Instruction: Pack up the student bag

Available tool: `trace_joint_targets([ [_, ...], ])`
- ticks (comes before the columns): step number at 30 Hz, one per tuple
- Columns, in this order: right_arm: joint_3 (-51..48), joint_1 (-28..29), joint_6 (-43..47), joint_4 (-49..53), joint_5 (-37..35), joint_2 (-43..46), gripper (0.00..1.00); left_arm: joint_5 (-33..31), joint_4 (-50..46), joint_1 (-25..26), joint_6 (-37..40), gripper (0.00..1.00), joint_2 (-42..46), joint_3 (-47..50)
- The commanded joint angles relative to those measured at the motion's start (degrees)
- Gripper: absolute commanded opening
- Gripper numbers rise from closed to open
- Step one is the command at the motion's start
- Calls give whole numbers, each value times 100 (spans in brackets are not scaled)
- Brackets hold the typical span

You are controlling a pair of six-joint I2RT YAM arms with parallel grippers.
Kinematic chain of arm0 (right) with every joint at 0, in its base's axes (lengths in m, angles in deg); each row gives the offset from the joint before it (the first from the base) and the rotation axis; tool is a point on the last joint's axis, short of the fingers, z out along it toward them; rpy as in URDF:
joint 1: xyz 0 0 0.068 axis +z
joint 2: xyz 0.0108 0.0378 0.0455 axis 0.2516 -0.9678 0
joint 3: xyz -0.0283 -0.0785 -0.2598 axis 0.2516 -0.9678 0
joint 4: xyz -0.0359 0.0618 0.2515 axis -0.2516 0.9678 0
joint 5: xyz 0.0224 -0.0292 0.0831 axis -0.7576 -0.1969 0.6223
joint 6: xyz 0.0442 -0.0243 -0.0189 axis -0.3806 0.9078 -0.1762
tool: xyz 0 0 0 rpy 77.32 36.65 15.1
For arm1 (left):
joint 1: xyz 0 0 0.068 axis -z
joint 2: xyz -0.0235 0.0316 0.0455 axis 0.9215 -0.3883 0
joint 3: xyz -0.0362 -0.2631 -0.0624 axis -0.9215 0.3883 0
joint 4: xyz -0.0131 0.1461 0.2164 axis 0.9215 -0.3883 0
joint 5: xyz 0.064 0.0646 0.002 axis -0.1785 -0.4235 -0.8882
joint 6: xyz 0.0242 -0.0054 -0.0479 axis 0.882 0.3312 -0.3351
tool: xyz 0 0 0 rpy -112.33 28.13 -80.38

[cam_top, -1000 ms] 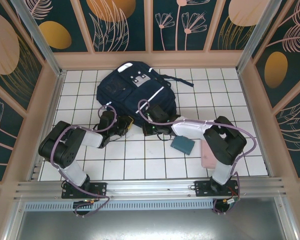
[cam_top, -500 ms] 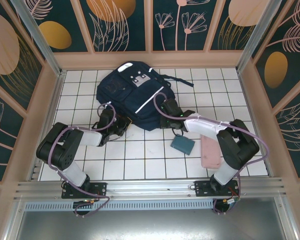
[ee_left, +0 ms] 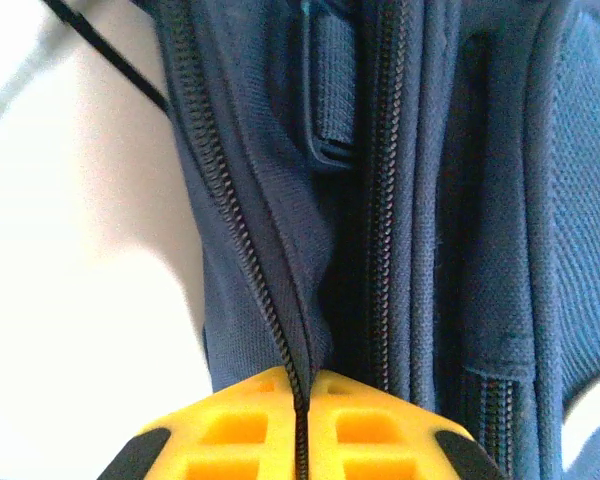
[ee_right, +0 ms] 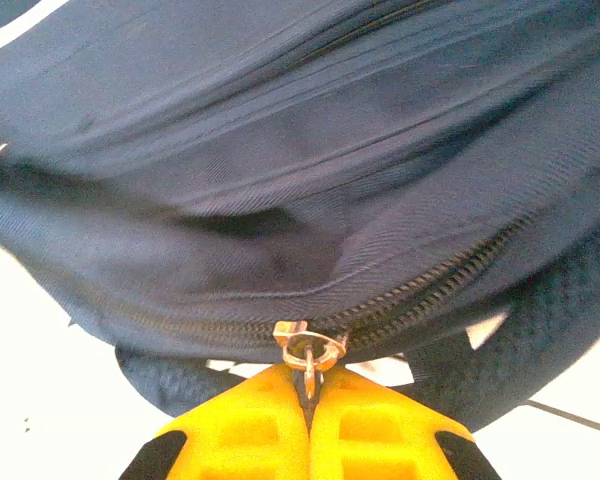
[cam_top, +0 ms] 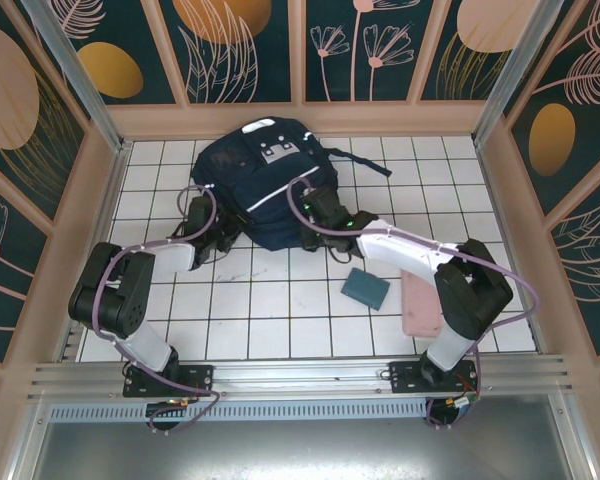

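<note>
The student bag [cam_top: 265, 175], a dark navy backpack with thin white stripes, lies at the back centre of the tiled table. My left gripper [cam_top: 208, 225] is at the bag's left edge, its yellow fingers [ee_left: 230, 430] shut on the bag's zipper edge [ee_left: 270, 320]. My right gripper [cam_top: 315, 215] is at the bag's near right side. In the right wrist view its yellow fingers [ee_right: 370, 430] are shut on the metal zipper pull [ee_right: 308, 352] of the bag [ee_right: 310, 180]. The zipper behind the pull stands partly parted.
A flat teal book [cam_top: 365, 289] lies on the tiles right of centre. A pink pouch [cam_top: 419, 305] lies beside it, toward the right arm. A black strap [cam_top: 360, 162] trails from the bag's right side. Wooden walls ring the table.
The bag has shifted toward the back of the table. Both grippers have moved back with it. The right gripper slid leftward along the bag's near side.
</note>
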Motion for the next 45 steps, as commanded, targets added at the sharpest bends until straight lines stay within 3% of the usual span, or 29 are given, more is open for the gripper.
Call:
trace_joint_targets([
  [1, 233, 347, 102, -390, 756, 85, 0, -361, -251, -187, 392, 26, 163, -97],
  [4, 269, 396, -125, -714, 999, -147, 0, -595, -614, -367, 416, 53, 656, 261],
  [9, 624, 435, -290, -991, 1323, -602, 0, -246, -1187, -449, 523, 65, 1388, 634],
  [13, 882, 467, -284, -1108, 1590, -884, 0, 351, -1089, -446, 318, 68, 1768, 985],
  [18, 937, 494, -275, -1160, 1718, -1066, 0, 1277, -292, -428, -283, 69, 1847, 1348],
  [28, 807, 555, -117, -1046, 1840, -1143, 0, 1614, 591, -337, -579, 68, 1280, 1258],
  [31, 757, 577, -69, -999, 1866, -1128, 0, 1624, 629, -284, -601, 63, 1060, 1208],
  [34, 726, 599, 12, -877, 1761, -1086, 0, 1493, 623, -280, -672, 53, 962, 1264],
  [40, 130, 527, 95, -713, 964, -669, 0, 888, 316, -285, -457, 33, 951, 1404],
  [45, -289, 136, 163, -487, 600, -376, 0, 688, 367, -279, -425, 17, 847, 1526],
])
